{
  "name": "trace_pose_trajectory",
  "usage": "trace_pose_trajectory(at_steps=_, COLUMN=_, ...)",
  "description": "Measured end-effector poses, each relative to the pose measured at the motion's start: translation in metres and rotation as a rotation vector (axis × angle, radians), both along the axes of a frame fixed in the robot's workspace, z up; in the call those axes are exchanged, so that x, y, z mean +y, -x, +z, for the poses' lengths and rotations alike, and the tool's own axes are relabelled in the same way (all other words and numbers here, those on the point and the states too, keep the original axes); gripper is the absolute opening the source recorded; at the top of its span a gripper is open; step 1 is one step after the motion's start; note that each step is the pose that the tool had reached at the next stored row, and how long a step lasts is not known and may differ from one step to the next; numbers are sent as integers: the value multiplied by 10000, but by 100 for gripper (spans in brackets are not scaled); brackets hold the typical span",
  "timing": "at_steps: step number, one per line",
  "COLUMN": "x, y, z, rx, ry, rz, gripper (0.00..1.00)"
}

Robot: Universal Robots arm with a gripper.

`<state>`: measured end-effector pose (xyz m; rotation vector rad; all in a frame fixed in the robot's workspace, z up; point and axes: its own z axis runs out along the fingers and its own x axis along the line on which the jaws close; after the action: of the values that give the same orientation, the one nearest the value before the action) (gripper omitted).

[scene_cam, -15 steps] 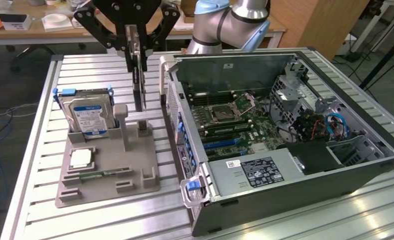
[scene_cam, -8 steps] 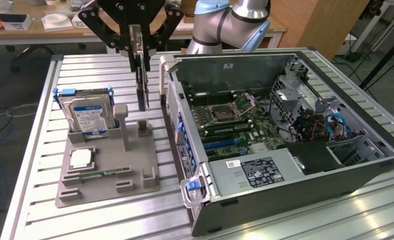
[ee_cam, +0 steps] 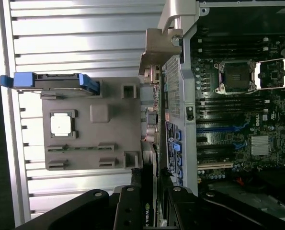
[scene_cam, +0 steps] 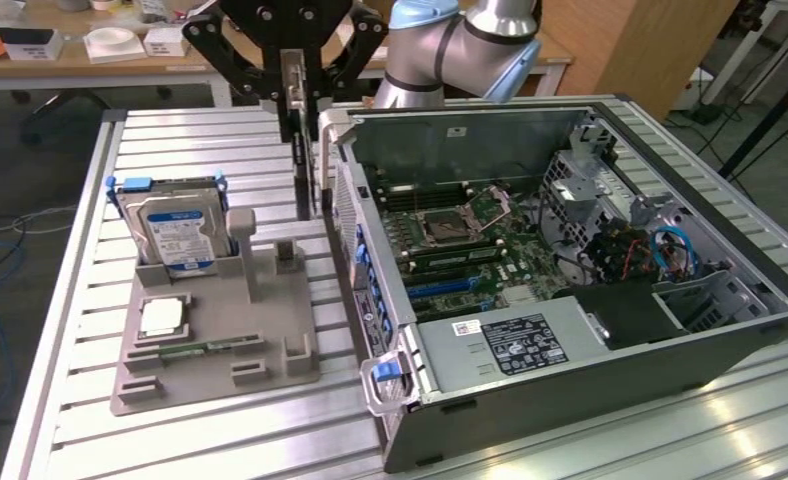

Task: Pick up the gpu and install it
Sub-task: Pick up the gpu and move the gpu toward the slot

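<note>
gpu (scene_cam: 303,175); gripped upright by fingers (scene_cam: 289,105); just beside computer case (scene_cam: 568,400)

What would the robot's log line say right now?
gripper: shut on gpu | gpu: hanging upright | where: beside open computer case

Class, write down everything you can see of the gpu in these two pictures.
The gpu is seen edge-on: a thin dark card hanging upright, with its silver metal bracket on the side nearer the open computer case. The black gripper clamps its upper end. The wrist view shows a green logo on it. It hangs between the grey tray and the case; contact with the case is unclear.
</note>
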<state>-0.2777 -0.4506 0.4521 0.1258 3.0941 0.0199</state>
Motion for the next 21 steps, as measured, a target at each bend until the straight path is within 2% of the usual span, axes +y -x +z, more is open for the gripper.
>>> trace_pose_trajectory(at_steps=21, x=0, y=-553, z=-1, rx=0, ry=-2, rz=21, gripper=26)
